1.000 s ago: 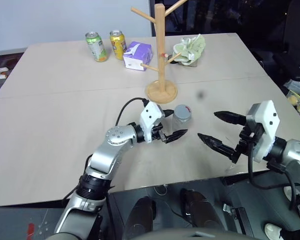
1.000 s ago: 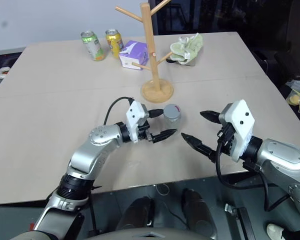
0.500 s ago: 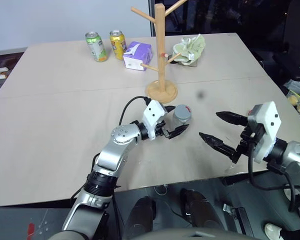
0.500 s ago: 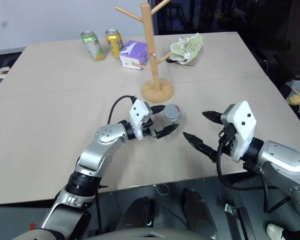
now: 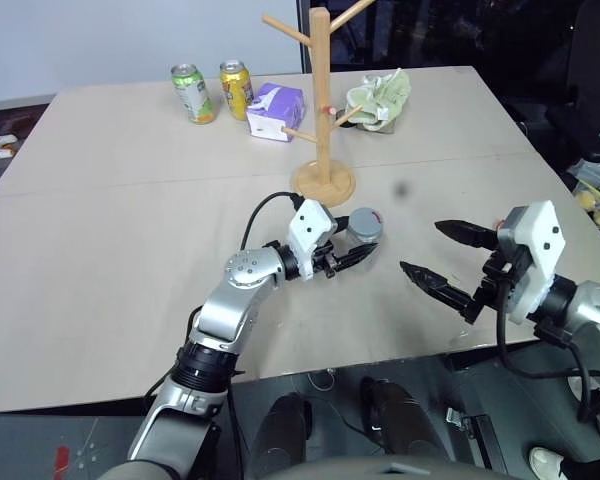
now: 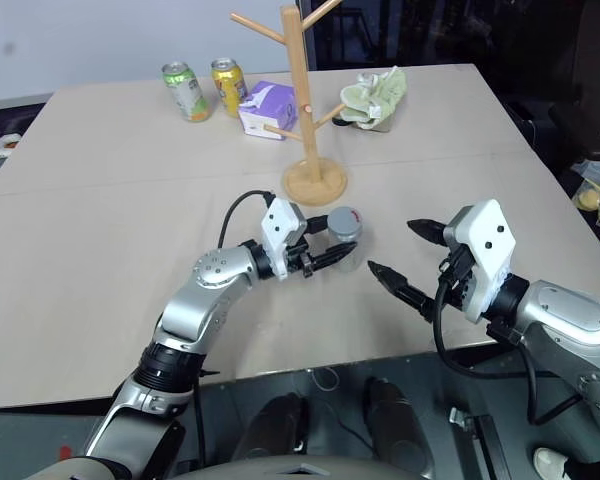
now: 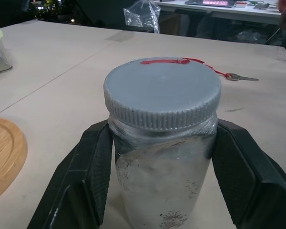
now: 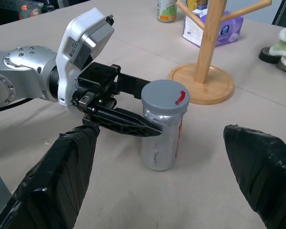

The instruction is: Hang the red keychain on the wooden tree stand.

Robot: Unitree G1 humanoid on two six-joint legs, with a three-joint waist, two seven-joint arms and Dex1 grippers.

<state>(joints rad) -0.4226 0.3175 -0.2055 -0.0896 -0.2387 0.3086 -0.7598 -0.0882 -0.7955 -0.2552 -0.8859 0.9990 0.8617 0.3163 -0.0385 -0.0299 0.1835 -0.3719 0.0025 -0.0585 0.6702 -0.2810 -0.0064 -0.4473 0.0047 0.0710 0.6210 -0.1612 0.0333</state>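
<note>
My left gripper (image 5: 355,245) is shut on a silver jar (image 5: 364,224) with a grey lid that has a red mark on it; both fingers (image 7: 93,176) press its sides. In the left wrist view the red keychain (image 7: 231,75), a thin red cord with a small key, lies on the table beyond the jar. The wooden tree stand (image 5: 322,100) stands just behind the jar on its round base (image 5: 323,184). My right gripper (image 5: 420,246) hangs open to the right of the jar, holding nothing.
At the back of the table (image 5: 100,230) stand a green can (image 5: 191,92), a yellow can (image 5: 236,88), a purple pack (image 5: 275,110) and a pale green cloth (image 5: 380,95). The table's front edge lies just under both arms.
The left gripper's fingers, open around the jar before, have shut on it. The right gripper has stayed open and in place.
</note>
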